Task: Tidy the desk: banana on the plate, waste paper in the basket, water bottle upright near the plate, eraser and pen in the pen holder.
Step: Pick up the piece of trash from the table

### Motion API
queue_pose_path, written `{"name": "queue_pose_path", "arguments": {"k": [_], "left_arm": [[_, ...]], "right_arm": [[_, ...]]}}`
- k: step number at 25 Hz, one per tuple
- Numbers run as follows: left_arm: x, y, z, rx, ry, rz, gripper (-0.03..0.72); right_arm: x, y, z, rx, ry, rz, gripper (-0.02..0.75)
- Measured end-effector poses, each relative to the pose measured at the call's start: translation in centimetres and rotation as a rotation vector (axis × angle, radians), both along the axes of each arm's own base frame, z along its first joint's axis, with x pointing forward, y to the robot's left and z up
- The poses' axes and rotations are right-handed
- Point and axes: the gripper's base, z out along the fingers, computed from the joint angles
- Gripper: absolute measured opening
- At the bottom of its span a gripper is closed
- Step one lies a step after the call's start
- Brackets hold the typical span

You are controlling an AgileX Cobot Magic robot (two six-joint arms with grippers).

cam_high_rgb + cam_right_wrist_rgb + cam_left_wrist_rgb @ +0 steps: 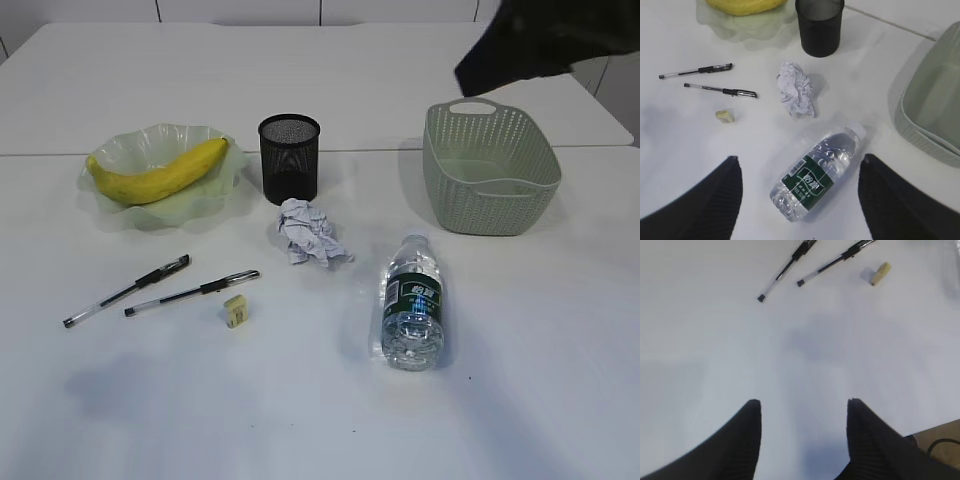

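The banana [155, 178] lies in the plate [112, 212] at the left. The water bottle [412, 300] lies on its side, cap pointing away. Crumpled waste paper [310, 233] sits in front of the black pen holder [290, 158]. Two pens [128, 291] [192, 293] and the eraser [236, 311] lie on the desk [300, 420]. The basket [488, 170] stands at the right. My right gripper [800, 157] hangs open high up, with the bottle [815, 177] ahead. My left gripper [804, 400] is open over bare desk, with the pens [785, 269] and the eraser [880, 274] farther ahead.
My right arm [545, 40] shows as a dark shape at the top right, above the basket. A seam [60, 154] crosses the desk behind the plate and pen holder. The basket's inside looks empty.
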Motion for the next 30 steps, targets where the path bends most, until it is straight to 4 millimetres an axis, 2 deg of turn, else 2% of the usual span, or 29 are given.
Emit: {"name": "queue_pose_path", "arguments": {"k": [9, 13, 16, 19, 23, 30], "left_arm": [[-0.3, -0.2, 0.2, -0.031, -0.003, -0.003, 0.391], [-0.3, -0.2, 0.2, -0.030, 0.001, -0.003, 0.391], [-0.3, -0.2, 0.2, -0.030, 0.002, -0.004, 0.391], [-0.3, -0.2, 0.2, -0.031, 0.002, -0.003, 0.391], [-0.3, -0.2, 0.2, -0.032, 0.002, -0.003, 0.384], [-0.3, -0.2, 0.2, -0.033, -0.006, -0.001, 0.375]], "right_arm": [[5.9, 8.3, -3.6, -0.081, 0.073, 0.127, 0.536], [8.4, 11.4, -5.9, -0.105, 0.108, 0.116, 0.536], [10.1, 12.9, -7.7, -0.128, 0.145, 0.115, 0.536], [11.7, 13.8, -9.4, -0.157, 0.194, 0.095, 0.545], [13.4, 14.5, -11.5, -0.192, 0.219, 0.088, 0.627], [14.8, 15.0, -14.1, -0.234, 0.236, 0.075, 0.663]]}}
